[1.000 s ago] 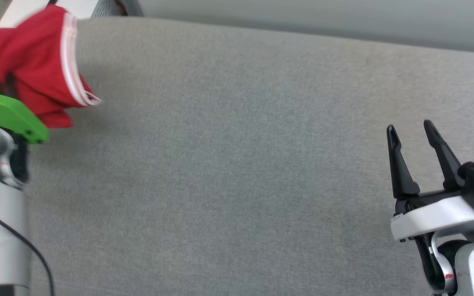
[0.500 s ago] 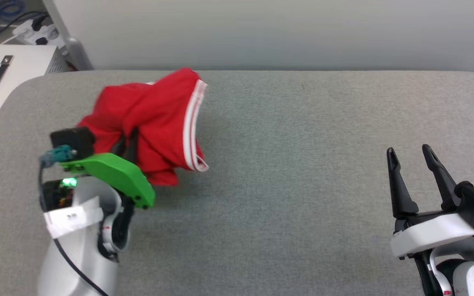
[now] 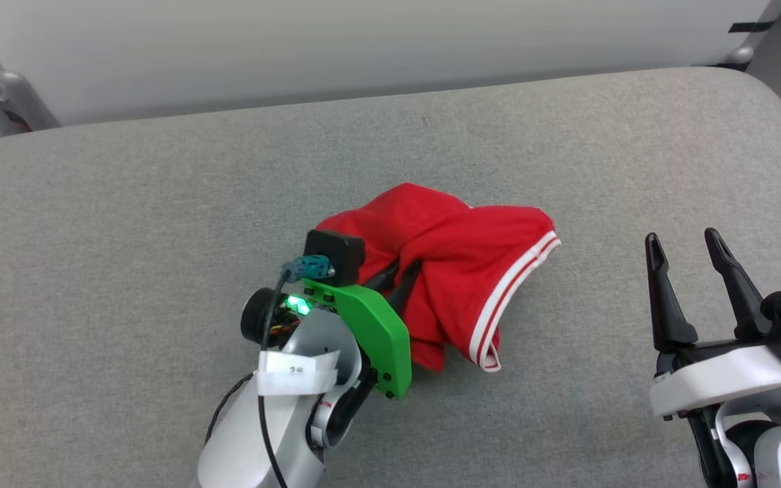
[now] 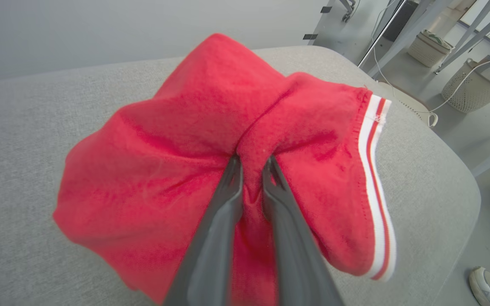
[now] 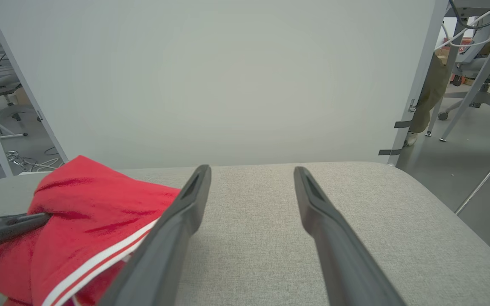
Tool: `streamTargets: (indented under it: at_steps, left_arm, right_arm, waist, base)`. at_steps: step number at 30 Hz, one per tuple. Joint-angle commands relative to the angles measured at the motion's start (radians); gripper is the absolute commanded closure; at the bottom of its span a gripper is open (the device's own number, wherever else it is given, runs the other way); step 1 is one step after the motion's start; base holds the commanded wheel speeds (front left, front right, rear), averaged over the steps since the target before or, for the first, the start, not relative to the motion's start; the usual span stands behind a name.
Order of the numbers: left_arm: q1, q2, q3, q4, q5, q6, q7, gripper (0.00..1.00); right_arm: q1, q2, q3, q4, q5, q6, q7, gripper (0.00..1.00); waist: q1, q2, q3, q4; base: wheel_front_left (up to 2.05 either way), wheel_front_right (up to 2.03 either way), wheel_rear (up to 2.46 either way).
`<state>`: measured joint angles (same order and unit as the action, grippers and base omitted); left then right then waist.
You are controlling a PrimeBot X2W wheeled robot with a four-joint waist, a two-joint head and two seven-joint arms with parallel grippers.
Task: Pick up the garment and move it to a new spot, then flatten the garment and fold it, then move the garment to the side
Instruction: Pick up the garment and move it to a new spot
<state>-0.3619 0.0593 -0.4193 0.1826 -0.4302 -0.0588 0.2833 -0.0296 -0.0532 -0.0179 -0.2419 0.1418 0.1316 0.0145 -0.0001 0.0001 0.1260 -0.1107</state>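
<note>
The garment (image 3: 458,271) is a bunched pair of red shorts with a white-striped hem, hanging in a lump just above the middle of the grey table (image 3: 126,224). My left gripper (image 3: 397,274) is shut on a fold of the red cloth. In the left wrist view the fingers (image 4: 228,199) pinch the garment (image 4: 177,140) at its centre, and the striped trim hangs at the right. My right gripper (image 3: 685,244) stands open over the table's right side, apart from the cloth. In the right wrist view my right gripper (image 5: 251,172) holds nothing, and the garment (image 5: 83,216) lies to its left.
A pale wall panel (image 3: 363,47) runs behind the table's far edge. The table's rounded right corner (image 3: 763,88) is near my right arm. Beyond that edge, wire baskets (image 4: 470,89) and shoes (image 4: 489,289) sit on the floor. Grey table surface stretches left of the garment.
The head camera has swung, so the whole picture shifted. The garment stays pinched in my left gripper and now hangs over the table's middle, closer to my right gripper, which still stands open.
</note>
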Motion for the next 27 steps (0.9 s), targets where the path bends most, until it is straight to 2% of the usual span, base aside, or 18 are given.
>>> streamTargets:
  at_steps: [1, 6, 12, 13, 14, 15, 19, 27]
  left_arm:
    - [-0.019, -0.004, -0.016, 0.023, 0.008, -0.006, -0.004, 1.00]
    - [-0.022, -0.006, -0.074, 0.126, 0.042, -0.005, -0.037, 1.00]
    - [-0.024, -0.006, -0.124, 0.210, 0.073, -0.019, -0.118, 1.00]
    - [-0.022, -0.007, -0.135, 0.218, 0.069, -0.026, -0.135, 0.78]
    - [-0.020, -0.007, -0.143, 0.219, 0.066, -0.030, -0.151, 0.04]
    - [-0.016, -0.007, -0.151, 0.218, 0.060, -0.033, -0.170, 0.00]
    - [0.003, -0.008, -0.161, 0.192, 0.044, -0.026, -0.247, 0.00]
    - [0.039, -0.005, -0.109, 0.104, 0.040, 0.080, -0.398, 0.00]
  right_arm:
    - [-0.015, 0.002, 0.001, 0.000, 0.005, -0.001, -0.003, 0.00]
    - [-0.027, 0.003, -0.003, 0.006, 0.011, -0.001, -0.015, 0.00]
    - [-0.033, 0.003, -0.007, 0.017, 0.010, -0.001, -0.020, 0.00]
    - [-0.033, 0.003, -0.007, 0.019, 0.009, -0.001, -0.020, 0.00]
    - [-0.032, 0.003, -0.007, 0.020, 0.008, -0.001, -0.019, 0.00]
    - [-0.031, 0.003, -0.007, 0.022, 0.007, -0.001, -0.018, 0.00]
    - [-0.018, 0.003, -0.006, 0.030, 0.004, -0.001, -0.015, 0.00]
    - [0.021, 0.003, -0.015, 0.023, 0.005, -0.001, 0.000, 0.00]
  waist:
    - [0.0001, -0.0001, 0.054, -0.043]
    - [0.0001, -0.0001, 0.089, -0.056]
    - [0.0001, -0.0001, 0.083, -0.039]
    - [0.0001, -0.0001, 0.075, -0.033]
    - [0.0001, -0.0001, 0.067, -0.028]
    - [0.0001, -0.0001, 0.057, -0.021]
    - [0.0001, -0.0001, 0.009, 0.006]
    - [0.0001, -0.0001, -0.053, 0.072]
  base:
    - [0.00, 0.00, 0.00]
    - [0.00, 0.00, 0.00]
    - [0.00, 0.00, 0.00]
    - [0.00, 0.00, 0.00]
    - [0.00, 0.00, 0.00]
    - [0.00, 0.00, 0.00]
    - [0.00, 0.00, 0.00]
    - [0.00, 0.00, 0.00]
